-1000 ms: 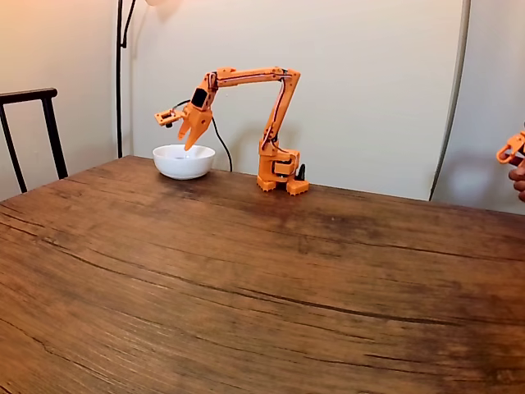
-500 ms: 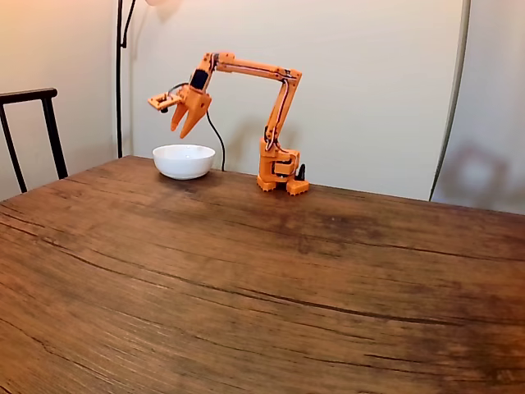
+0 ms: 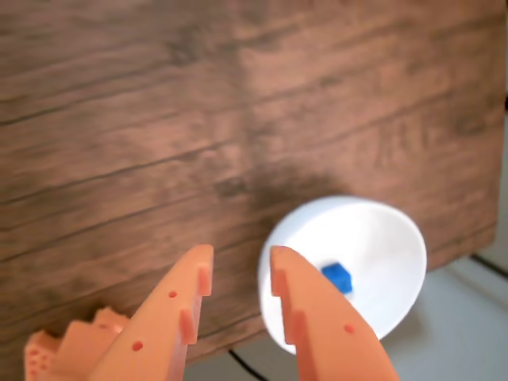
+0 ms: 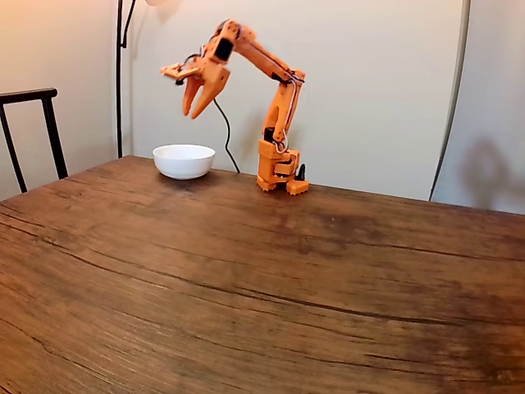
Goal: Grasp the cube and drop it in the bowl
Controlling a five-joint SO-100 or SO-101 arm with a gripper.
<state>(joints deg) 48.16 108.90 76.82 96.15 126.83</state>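
Chair (image 4: 31,131) stood at the far left of the fixed view, beside the bench (image 4: 262,295), with a dark lamp pole (image 4: 119,78) rising behind it against the pale wall. Next along, the bowl (image 4: 184,160) sat near the bench's far edge. Claw (image 4: 194,114) hung high above the bowl, well clear of its rim, fingers pointing down with a narrow gap between them and nothing held. Orange arm (image 4: 275,70) reached back from it to the right, down to its base (image 4: 280,172) on the bench just right of the bowl, a black cable (image 4: 223,127) trailing in between.

Wrist view: claw (image 3: 240,270) entered from the bottom middle, its two orange fingers (image 3: 178,313) slightly apart and empty, over wood grain. Just right of the tips lay the bowl (image 3: 373,230), close to the bench edge, and the cube (image 3: 336,277) rested inside it, near the middle of the white floor.
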